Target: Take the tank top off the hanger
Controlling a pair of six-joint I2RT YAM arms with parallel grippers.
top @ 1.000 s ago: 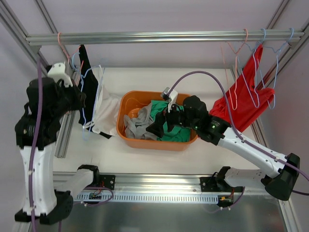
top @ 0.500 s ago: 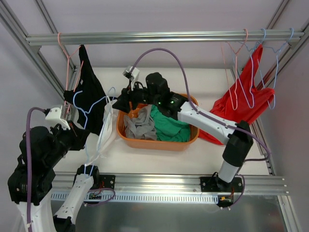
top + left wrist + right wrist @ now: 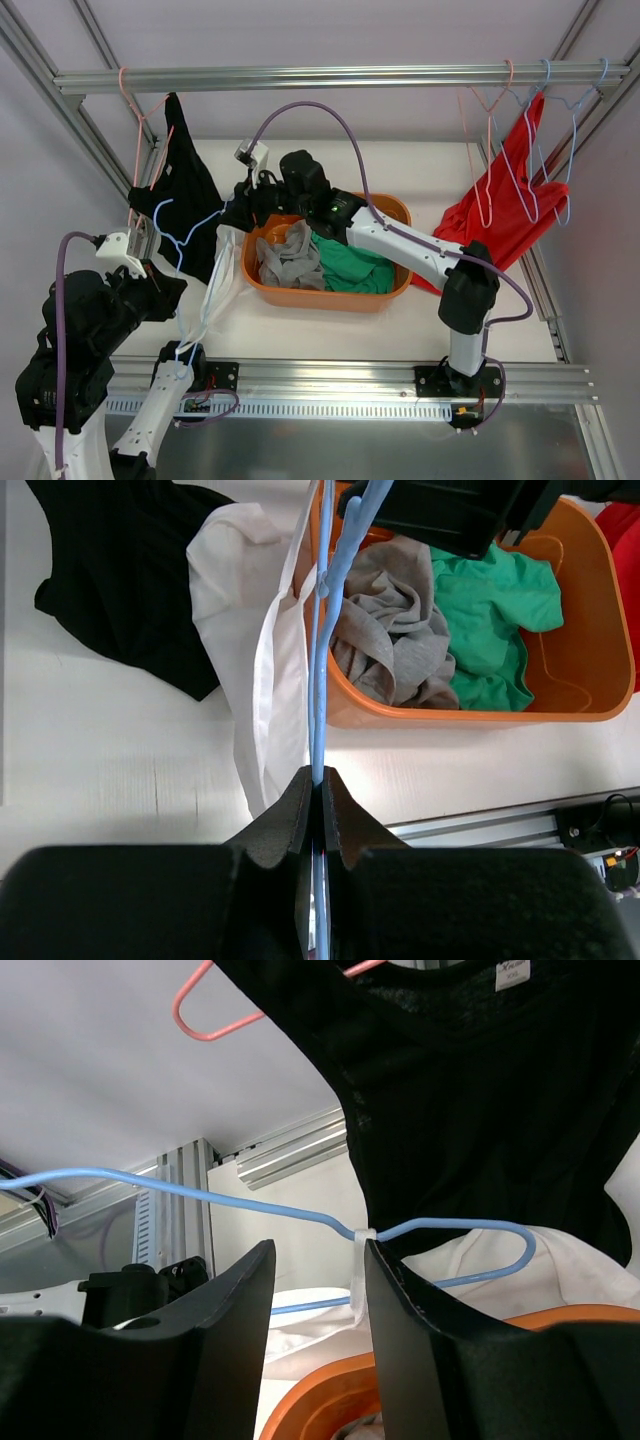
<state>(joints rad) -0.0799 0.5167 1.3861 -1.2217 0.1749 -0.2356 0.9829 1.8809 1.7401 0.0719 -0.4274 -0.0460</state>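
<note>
A white tank top [image 3: 222,280] hangs on a blue wire hanger [image 3: 190,226] to the left of the orange basket. My left gripper [image 3: 168,287] is shut on the hanger wire [image 3: 318,730], and the white top [image 3: 250,670] drapes down beside it. My right gripper [image 3: 232,212] is open at the hanger's upper part. In the right wrist view the blue wire [image 3: 250,1198] runs across the gap of the right gripper [image 3: 318,1260]. The white strap [image 3: 357,1260] lies against its right finger [image 3: 420,1340].
An orange basket [image 3: 330,297] holds grey [image 3: 395,650] and green [image 3: 490,605] clothes. A black garment [image 3: 185,205] hangs on a pink hanger [image 3: 215,1022] at the left of the rail. A red garment [image 3: 505,215] and spare hangers hang at the right.
My left arm pulled the blue hanger with the white top down and forward. My right arm swung from over the basket to the left and now straddles the hanger wire.
</note>
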